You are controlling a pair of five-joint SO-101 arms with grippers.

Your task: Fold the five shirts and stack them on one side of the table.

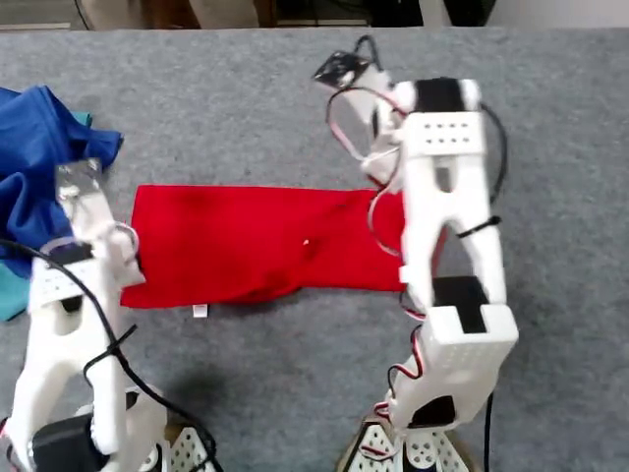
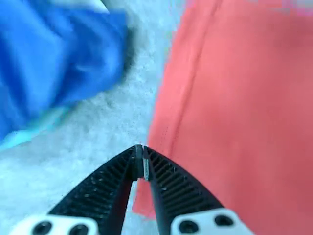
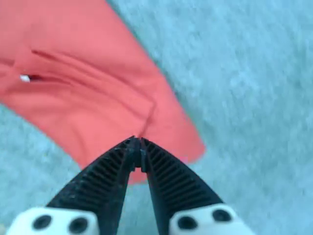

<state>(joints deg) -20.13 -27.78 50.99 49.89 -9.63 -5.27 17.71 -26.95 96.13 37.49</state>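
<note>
A red shirt [image 1: 260, 241], folded into a long band, lies flat across the middle of the grey table [image 1: 246, 118]. My left arm [image 1: 69, 295] stands at the shirt's left end. Its gripper [image 2: 140, 150] is shut and empty, tips just above the red shirt's [image 2: 234, 107] side edge. The right arm [image 1: 447, 197] covers the shirt's right end. Its gripper [image 3: 136, 142] is shut too, hovering over the red shirt [image 3: 88, 98] near an end corner. A crumpled blue shirt [image 1: 39, 147] lies at the far left.
A teal cloth [image 1: 10, 290] pokes out from under the blue shirt [image 2: 54, 63]. A small white label [image 1: 200, 312] sticks out at the red shirt's near edge. Bare grey felt runs behind and in front of the shirt.
</note>
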